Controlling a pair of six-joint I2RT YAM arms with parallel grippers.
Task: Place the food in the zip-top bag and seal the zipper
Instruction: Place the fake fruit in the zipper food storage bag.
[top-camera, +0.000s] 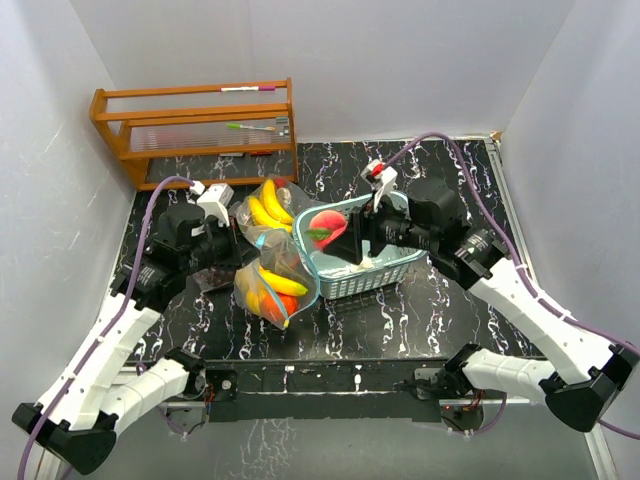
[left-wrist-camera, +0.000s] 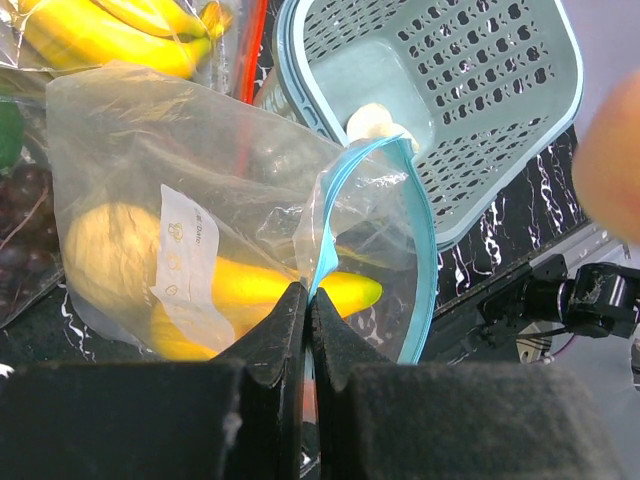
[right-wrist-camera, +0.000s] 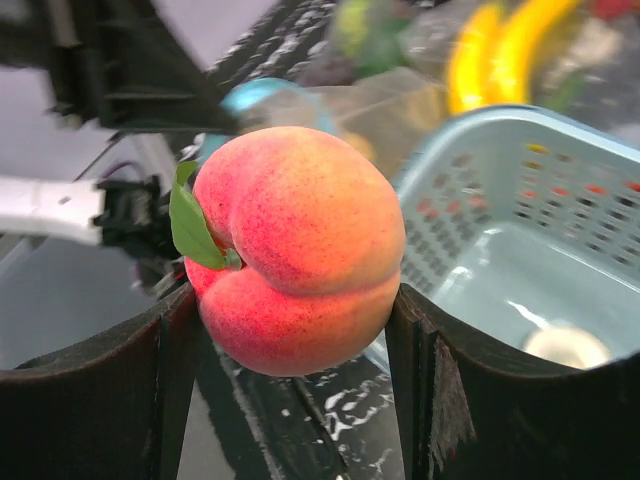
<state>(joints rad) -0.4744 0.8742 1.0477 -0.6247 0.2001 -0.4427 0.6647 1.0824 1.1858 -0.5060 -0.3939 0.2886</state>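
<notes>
Right gripper (right-wrist-camera: 295, 310) is clamped on the peach (right-wrist-camera: 300, 240), one finger against each flank, holding it in the air above the near-left rim of the blue basket (top-camera: 385, 278). Left gripper (left-wrist-camera: 308, 300) is pinched tight on the blue zipper edge of the zip-top bag (left-wrist-camera: 200, 150), whose mouth gapes. A banana (left-wrist-camera: 290, 292) and a pale yellow fruit (left-wrist-camera: 110, 255) lie inside the bag.
</notes>
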